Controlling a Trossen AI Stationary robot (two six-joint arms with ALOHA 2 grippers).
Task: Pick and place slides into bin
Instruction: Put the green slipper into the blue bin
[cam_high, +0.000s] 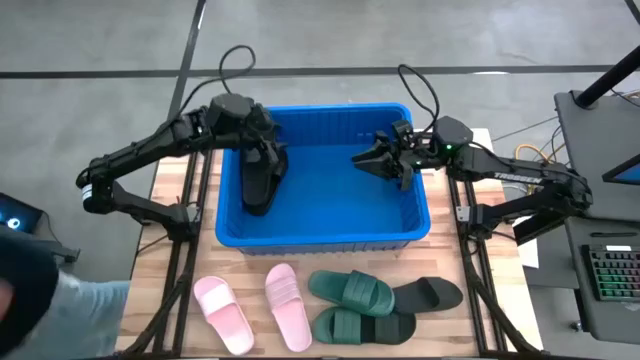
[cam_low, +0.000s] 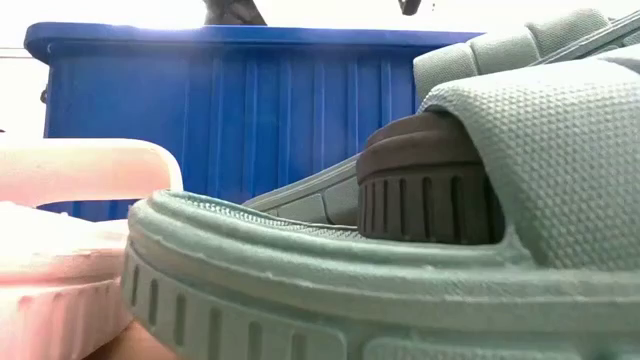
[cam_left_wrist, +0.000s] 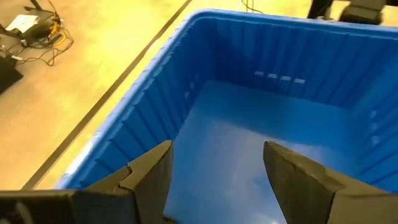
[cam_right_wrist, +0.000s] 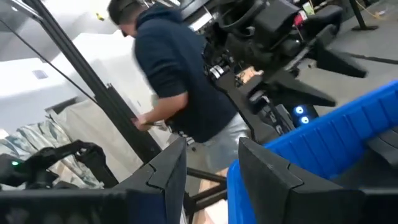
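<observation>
Pincers both over bin (cam_high: 420, 225), left part open, right nearly shut: left pincer (cam_high: 262, 185) just above black slide (cam_high: 258, 193), right pincer (cam_high: 365, 160) empty.

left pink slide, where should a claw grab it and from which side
Judging by the high view, the left pink slide lies flat and sole-down on the table, apart from its pair. Likely best: descend from straight above and pinch the wide strap across its width, since the strap arches clear of the footbed.
</observation>
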